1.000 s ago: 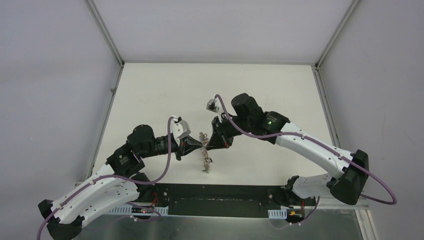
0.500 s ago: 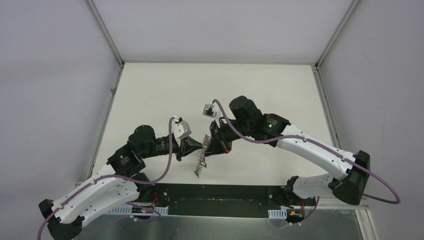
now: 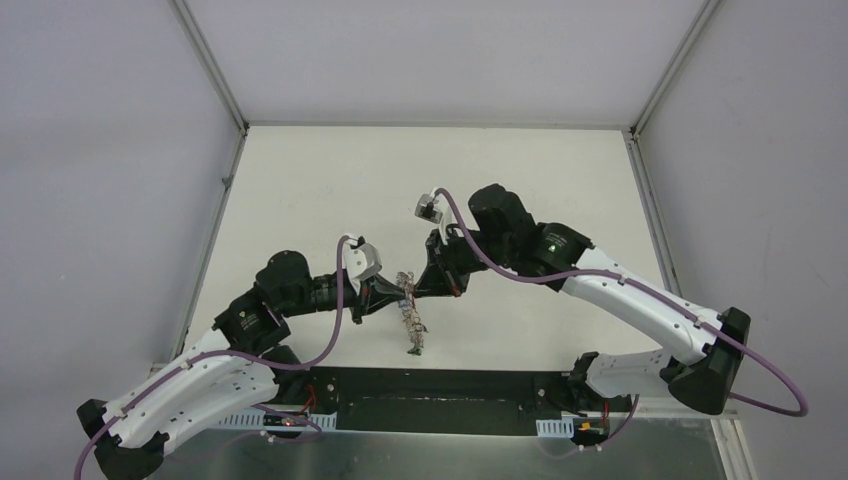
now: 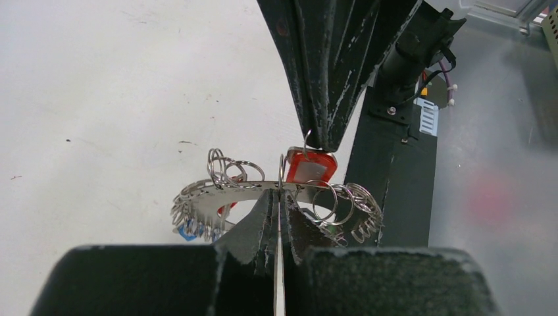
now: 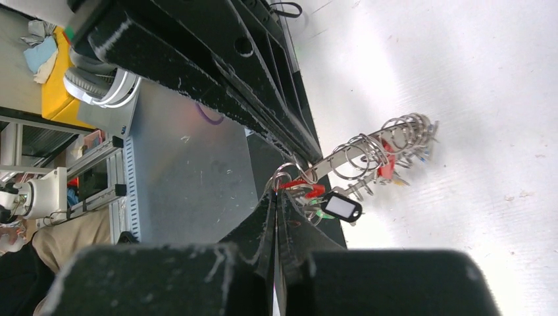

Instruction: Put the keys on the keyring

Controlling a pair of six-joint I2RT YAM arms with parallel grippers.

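The keyring (image 3: 410, 318) hangs above the table between my two grippers, fringed with small silver split rings. In the left wrist view my left gripper (image 4: 279, 195) is shut on the keyring's (image 4: 217, 195) flat edge. My right gripper (image 4: 322, 141) comes down from above, shut on the small split ring of a red-tagged key (image 4: 310, 167) at the keyring's rim. In the right wrist view my right gripper (image 5: 277, 192) pinches that ring beside the red tag (image 5: 301, 185), and the keyring (image 5: 358, 150) runs off to the right. A blue tag (image 4: 185, 231) and another red tag (image 5: 387, 164) hang from it.
A black tag with a white label (image 5: 341, 207) and a green tag (image 5: 322, 214) hang under the keyring. The white table (image 3: 300, 190) lies below. The black base strip (image 3: 440, 400) runs along the near edge, close under the keyring.
The right arm moved slightly left, then back right. The keyring's hanging lower end swung left and back to the right. Both grippers stayed shut.
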